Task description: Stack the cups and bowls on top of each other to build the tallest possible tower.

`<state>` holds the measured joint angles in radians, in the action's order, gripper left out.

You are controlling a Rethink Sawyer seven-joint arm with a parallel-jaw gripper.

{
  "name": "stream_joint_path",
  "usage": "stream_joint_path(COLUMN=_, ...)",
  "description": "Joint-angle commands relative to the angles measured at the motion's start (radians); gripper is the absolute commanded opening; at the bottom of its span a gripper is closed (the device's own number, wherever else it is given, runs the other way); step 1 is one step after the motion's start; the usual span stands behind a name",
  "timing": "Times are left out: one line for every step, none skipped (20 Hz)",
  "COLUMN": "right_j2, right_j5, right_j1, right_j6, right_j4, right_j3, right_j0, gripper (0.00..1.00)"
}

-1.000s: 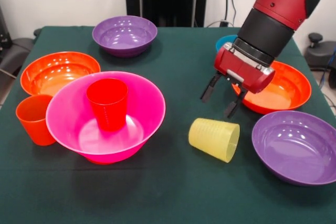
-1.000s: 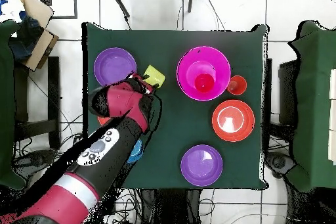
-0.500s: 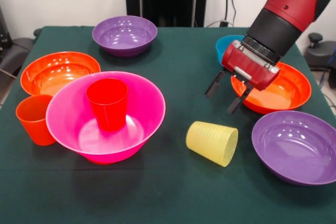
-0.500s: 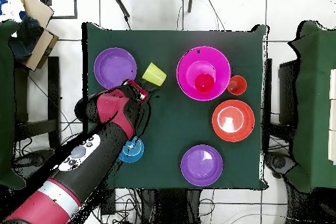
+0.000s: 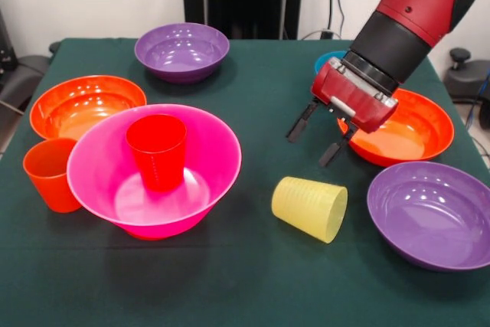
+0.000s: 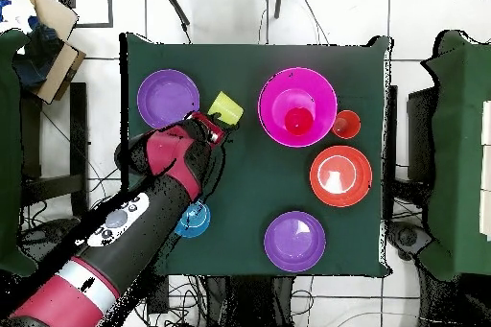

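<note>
The big pink bowl (image 5: 208, 151) (image 6: 322, 93) stands front left with the red cup (image 5: 157, 151) (image 6: 299, 122) upright inside it. An orange cup (image 5: 49, 174) (image 6: 346, 125) stands against its left side. The yellow cup (image 5: 310, 208) (image 6: 226, 108) lies on its side on the cloth. My gripper (image 5: 311, 144) (image 6: 217, 137) hangs open and empty just above and behind the yellow cup, tilted. Around them sit two purple bowls (image 5: 181, 51) (image 5: 432, 214), two wide orange bowls (image 5: 86, 105) (image 5: 409, 129) and a small blue bowl (image 5: 328, 61) (image 6: 192, 220) partly behind the arm.
The green cloth table (image 5: 253, 281) ends close to the front purple bowl on the right. Other green-covered tables stand at both sides of the table, and a cardboard box (image 6: 48, 31) lies off one corner.
My gripper drifted a little left at the same height, staying open. The yellow cup rolled slightly left. The bowls and the other cups stayed put.
</note>
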<state>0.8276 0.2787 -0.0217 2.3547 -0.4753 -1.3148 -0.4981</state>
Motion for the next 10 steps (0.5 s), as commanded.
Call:
stream_joint_path(right_j2=0.036, right_j5=0.110, right_j1=0.051, right_j6=0.152, right_j4=-0.023, right_j3=0.177, right_j0=0.048, gripper=1.00)
stream_joint_path(right_j2=0.035, right_j5=0.138, right_j1=0.041, right_j6=0.145, right_j4=-0.024, right_j3=0.194, right_j0=0.053, gripper=1.00)
stream_joint_path(right_j2=0.015, right_j5=0.172, right_j1=0.024, right_j6=0.129, right_j4=-0.020, right_j3=0.211, right_j0=0.061, gripper=1.00)
stream_joint_path(right_j2=-0.011, right_j5=0.188, right_j1=0.004, right_j6=0.113, right_j4=-0.018, right_j3=0.219, right_j0=0.068, gripper=1.00)
stream_joint_path(right_j2=-0.038, right_j5=0.203, right_j1=-0.016, right_j6=0.097, right_j4=-0.015, right_j3=0.226, right_j0=0.075, gripper=1.00)
stream_joint_path(right_j2=-0.062, right_j5=0.222, right_j1=-0.033, right_j6=0.082, right_j4=-0.013, right_j3=0.237, right_j0=0.084, gripper=1.00)
stream_joint_path(right_j2=-0.064, right_j5=0.244, right_j1=-0.041, right_j6=0.075, right_j4=-0.010, right_j3=0.253, right_j0=0.087, gripper=1.00)
stream_joint_path(right_j2=-0.076, right_j5=0.258, right_j1=-0.046, right_j6=0.074, right_j4=-0.012, right_j3=0.265, right_j0=0.092, gripper=1.00)
stream_joint_path(right_j2=-0.075, right_j5=0.274, right_j1=-0.046, right_j6=0.082, right_j4=-0.014, right_j3=0.276, right_j0=0.091, gripper=1.00)
stream_joint_path(right_j2=-0.073, right_j5=0.290, right_j1=-0.045, right_j6=0.090, right_j4=-0.016, right_j3=0.286, right_j0=0.090, gripper=1.00)
